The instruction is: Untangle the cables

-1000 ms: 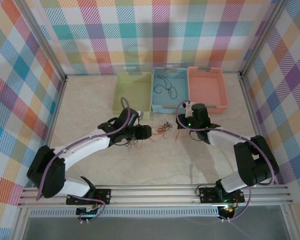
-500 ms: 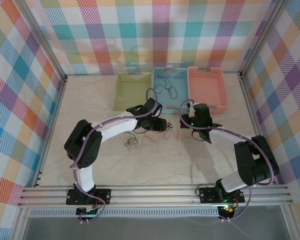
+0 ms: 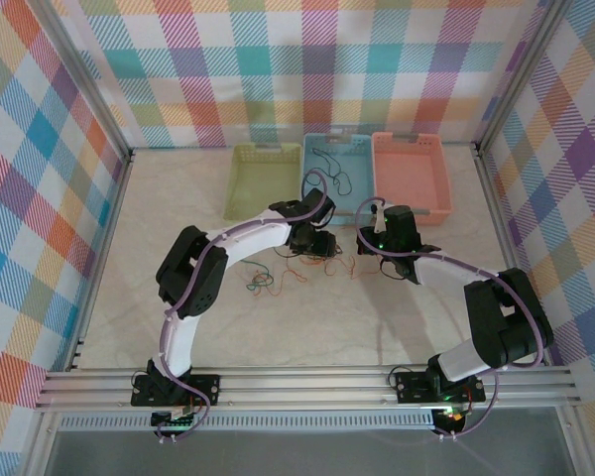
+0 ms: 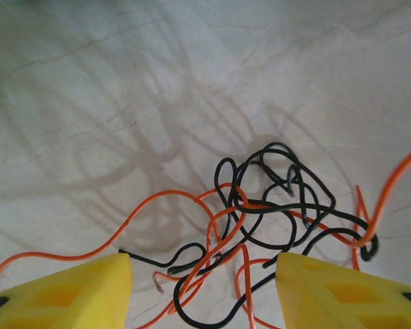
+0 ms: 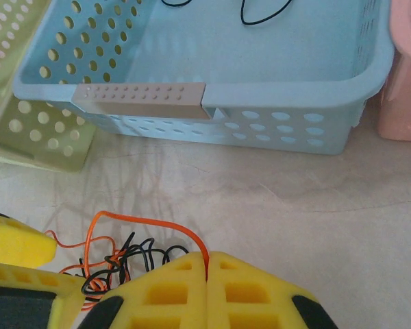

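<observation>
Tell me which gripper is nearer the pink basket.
Right. The right gripper, shut on an orange cable, sits just short of the pink basket's near-left corner; the left gripper, open over the tangle, is further left, before the blue basket.

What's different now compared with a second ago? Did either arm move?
The left claw swung rightward, toward the right claw, and now hangs open over the black-and-orange tangle. The right claw stayed shut on an orange cable; the blue basket did not move.
</observation>
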Controlling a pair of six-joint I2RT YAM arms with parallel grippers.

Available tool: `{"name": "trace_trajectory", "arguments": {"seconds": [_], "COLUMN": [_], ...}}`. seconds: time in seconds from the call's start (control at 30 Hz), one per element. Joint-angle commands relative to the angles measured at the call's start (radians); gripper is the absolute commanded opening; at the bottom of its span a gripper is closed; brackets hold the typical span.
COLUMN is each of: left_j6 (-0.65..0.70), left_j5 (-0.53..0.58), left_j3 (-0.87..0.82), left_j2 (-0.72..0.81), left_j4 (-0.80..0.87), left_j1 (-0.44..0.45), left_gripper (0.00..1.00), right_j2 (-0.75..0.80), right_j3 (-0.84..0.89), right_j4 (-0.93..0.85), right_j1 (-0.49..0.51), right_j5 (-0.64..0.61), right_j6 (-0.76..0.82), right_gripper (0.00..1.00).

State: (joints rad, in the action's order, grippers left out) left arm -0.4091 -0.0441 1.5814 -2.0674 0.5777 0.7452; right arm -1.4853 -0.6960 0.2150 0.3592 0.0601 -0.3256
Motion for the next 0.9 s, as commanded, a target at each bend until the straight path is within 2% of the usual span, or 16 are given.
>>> {"name": "trace_trajectory", "arguments": {"seconds": [0.0,0.13,0.37,0.53,0.63,0.87], "left_j6": [-0.014,-0.016,-0.019,-0.024,-0.024,-0.036], "left_j5": [-0.033,-0.039,-0.075,-0.064,-0.031,0.091], "left_j3": [0.046,0.063,0.047,-0.002,-0.048,-0.214], "left_j2": [-0.033,-0.058,-0.044,0.012,0.067,0.234], "left_j4": [0.044,0.05,0.028,0.013,0.012,0.008], "left_j1": [0.011,0.011,0.012,0.011,0.012,0.009], "left_gripper": [0.55,0.48,0.18,0.03,0.0,0.0], "right_j2": [-0.009,-0.007,-0.007,-0.003,0.003,0.023], "right_j3": [-0.023,-0.022,-0.024,-0.022,-0.018,-0.001], "right_j4": [-0.003,-0.004,-0.003,-0.005,-0.002,0.004], "right_j1": [-0.008,-0.008,-0.008,-0.008,-0.008,-0.009], "right_j5": [-0.005,-0.006,-0.008,-0.018,-0.03,-0.078], "right_j6": [-0.007,-0.006,-0.006,-0.01,-0.012,-0.023], "right_gripper": [0.0,0.0,0.0,0.0,0.0,0.0]}}
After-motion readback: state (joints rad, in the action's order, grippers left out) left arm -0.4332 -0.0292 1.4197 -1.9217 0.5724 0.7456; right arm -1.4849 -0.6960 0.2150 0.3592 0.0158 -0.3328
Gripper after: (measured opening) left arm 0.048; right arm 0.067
